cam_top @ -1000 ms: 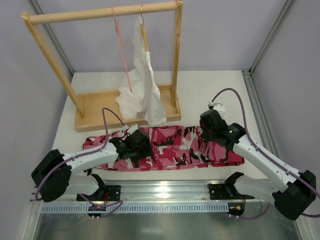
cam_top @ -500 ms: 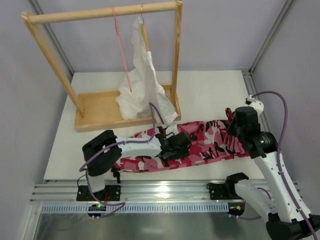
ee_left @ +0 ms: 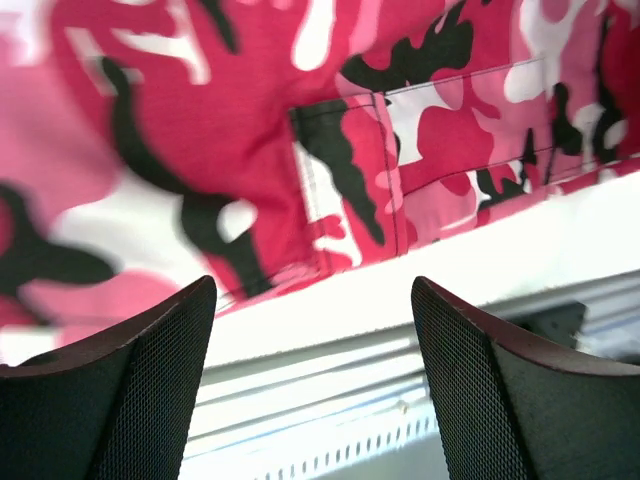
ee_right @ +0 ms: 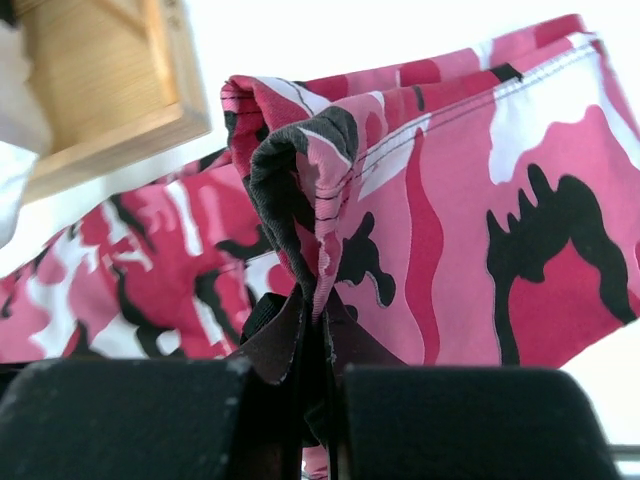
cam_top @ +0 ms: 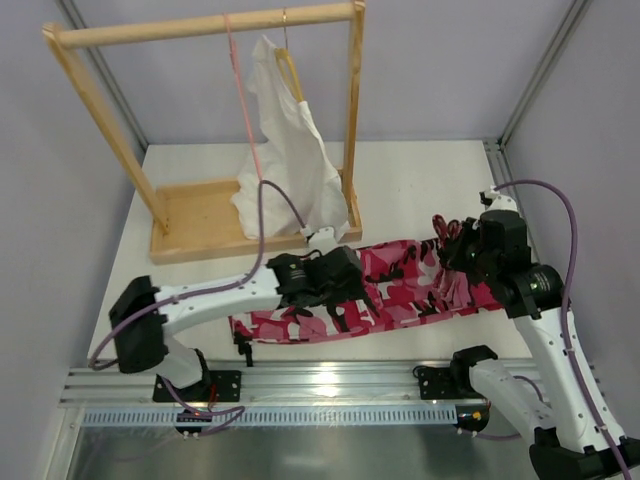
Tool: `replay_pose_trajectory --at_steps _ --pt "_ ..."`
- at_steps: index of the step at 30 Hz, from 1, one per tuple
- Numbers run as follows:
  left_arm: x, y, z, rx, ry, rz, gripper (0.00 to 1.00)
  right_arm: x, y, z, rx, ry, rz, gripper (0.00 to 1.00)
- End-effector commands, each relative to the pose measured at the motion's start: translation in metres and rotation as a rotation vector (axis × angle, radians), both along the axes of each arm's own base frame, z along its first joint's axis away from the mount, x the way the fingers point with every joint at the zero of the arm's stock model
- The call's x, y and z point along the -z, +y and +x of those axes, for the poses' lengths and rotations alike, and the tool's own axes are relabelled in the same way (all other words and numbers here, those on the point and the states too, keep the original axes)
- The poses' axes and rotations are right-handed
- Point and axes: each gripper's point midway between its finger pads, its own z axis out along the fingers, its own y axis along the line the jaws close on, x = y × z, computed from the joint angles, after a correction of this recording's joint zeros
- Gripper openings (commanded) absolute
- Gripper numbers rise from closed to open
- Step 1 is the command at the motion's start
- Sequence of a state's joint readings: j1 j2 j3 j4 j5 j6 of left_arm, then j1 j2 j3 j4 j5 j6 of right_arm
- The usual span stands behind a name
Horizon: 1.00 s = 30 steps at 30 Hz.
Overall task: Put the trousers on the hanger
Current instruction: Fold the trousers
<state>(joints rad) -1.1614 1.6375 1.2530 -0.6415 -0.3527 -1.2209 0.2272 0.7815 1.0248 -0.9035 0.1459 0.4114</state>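
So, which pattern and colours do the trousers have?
The trousers have a camouflage print in pink, white and black, clearest in the right wrist view.

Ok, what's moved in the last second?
The right hand, shut on one end of the trousers, has pulled back to the right and lifted that end, dragging the whole garment rightward across the table. The left hand has swept right along the trousers and hovers open above them, gripping nothing. The hanger stays on the rack, not yet used.
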Motion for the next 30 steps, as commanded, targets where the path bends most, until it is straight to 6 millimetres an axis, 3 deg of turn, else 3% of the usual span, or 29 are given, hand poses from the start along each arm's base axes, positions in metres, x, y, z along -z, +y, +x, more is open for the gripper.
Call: replay_pose_trajectory --at_steps 1,2,4,5,6,11,15,17,18,20,24,30 --pt "-0.014 0.063 -0.003 -0.045 -0.02 0.059 0.79 -0.025 0.041 0.004 -0.199 -0.07 0.119 0.04" --pt "-0.012 0.07 -0.003 -0.048 -0.008 0.042 0.79 -0.026 0.044 0.005 -0.205 -0.074 0.131 0.04" --pt "-0.003 0.104 0.001 -0.106 0.04 0.031 0.79 -0.023 0.063 0.003 -0.254 -0.063 0.182 0.04" --pt "-0.001 0.124 0.015 -0.168 0.048 0.03 0.79 -0.028 0.073 0.006 -0.277 -0.091 0.203 0.04" --pt "0.0 0.143 0.012 -0.195 0.057 0.022 0.79 -0.024 0.095 -0.003 -0.354 -0.078 0.216 0.04" --pt "-0.017 0.219 0.04 -0.409 -0.005 -0.007 0.83 -0.028 0.136 -0.011 -0.361 -0.072 0.208 0.04" --pt "-0.018 0.27 0.049 -0.532 0.0 0.032 0.84 -0.02 0.171 -0.02 -0.418 -0.048 0.246 0.04" --pt "-0.007 0.282 0.052 -0.553 0.049 0.002 0.84 -0.015 0.194 -0.032 -0.479 -0.056 0.234 0.04" --pt "-0.004 0.281 0.052 -0.549 0.073 -0.035 0.83 -0.004 0.203 -0.034 -0.48 -0.027 0.216 0.04" --pt "-0.002 0.281 0.056 -0.552 0.087 -0.084 0.81 -0.004 0.225 -0.046 -0.532 -0.037 0.219 0.04" --pt "0.007 0.285 0.055 -0.549 0.1 -0.08 0.82 -0.021 0.253 -0.048 -0.55 -0.111 0.235 0.04" --pt "0.023 0.299 0.058 -0.6 0.158 -0.11 0.8 -0.027 0.294 -0.034 -0.569 -0.139 0.247 0.04"
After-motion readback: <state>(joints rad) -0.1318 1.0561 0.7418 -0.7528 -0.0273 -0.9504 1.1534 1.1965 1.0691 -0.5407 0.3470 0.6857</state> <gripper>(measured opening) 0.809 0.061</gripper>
